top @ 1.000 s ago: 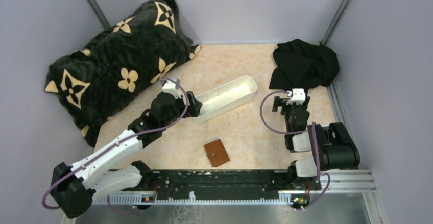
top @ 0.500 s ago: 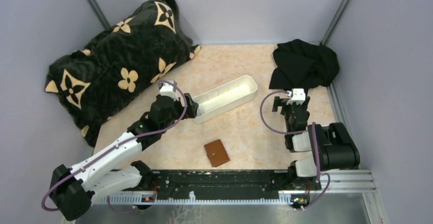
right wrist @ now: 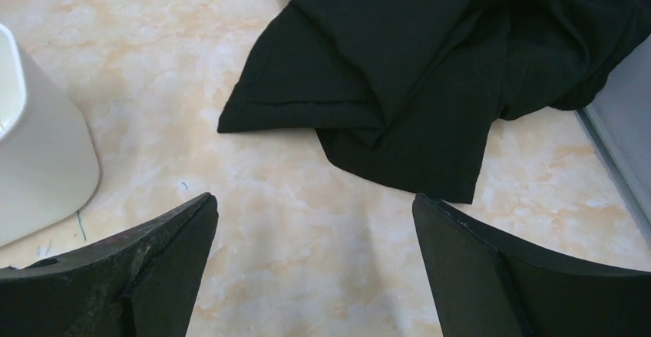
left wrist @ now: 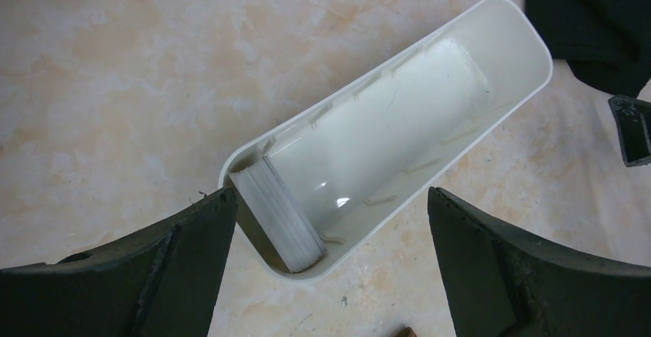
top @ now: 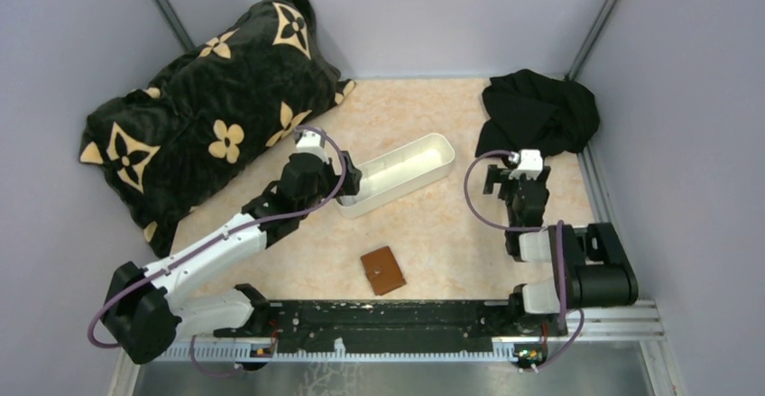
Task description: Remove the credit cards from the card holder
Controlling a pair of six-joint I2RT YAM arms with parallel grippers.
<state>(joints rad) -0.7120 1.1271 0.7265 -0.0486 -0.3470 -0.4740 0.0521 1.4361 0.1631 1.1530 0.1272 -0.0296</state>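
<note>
Card holder overhead; thin stack in tray (left wrist only)

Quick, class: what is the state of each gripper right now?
Left gripper: open, empty, over the white tray.
Right gripper: open, empty, near the black cloth.

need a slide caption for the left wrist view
Open left gripper poised at one end of the long white tray on the marble-patterned table.
</note>
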